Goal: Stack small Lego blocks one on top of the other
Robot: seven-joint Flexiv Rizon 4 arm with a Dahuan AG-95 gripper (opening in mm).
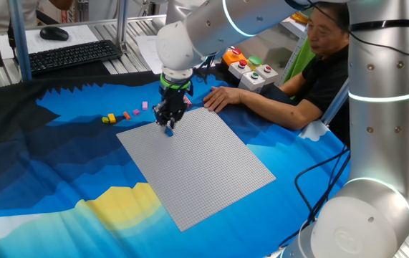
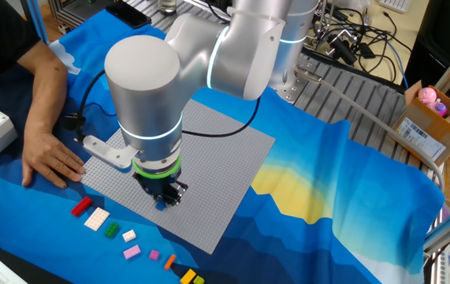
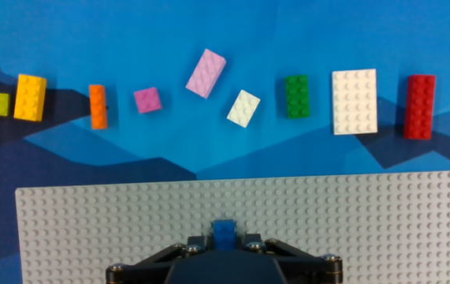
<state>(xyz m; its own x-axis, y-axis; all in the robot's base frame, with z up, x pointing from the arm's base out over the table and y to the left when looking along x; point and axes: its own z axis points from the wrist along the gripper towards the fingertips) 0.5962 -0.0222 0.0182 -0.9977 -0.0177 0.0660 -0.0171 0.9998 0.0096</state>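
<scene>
Blue studded brick [image 3: 225,233] sits on bumpy grey baseplate [image 3: 366,229] between end effector [image 3: 225,246] fingers.

A blue brick [image 3: 225,231] sits at the hand view's bottom centre, while lime, yellow, orange, pink, lilac, cream, green, white and red bricks [image 3: 303,95] line the top.

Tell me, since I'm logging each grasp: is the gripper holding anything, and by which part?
It cannot be told. The small blue plastic Lego brick sits between the gripper's fingertips on the grey studded baseplate, sides flanked.
</scene>
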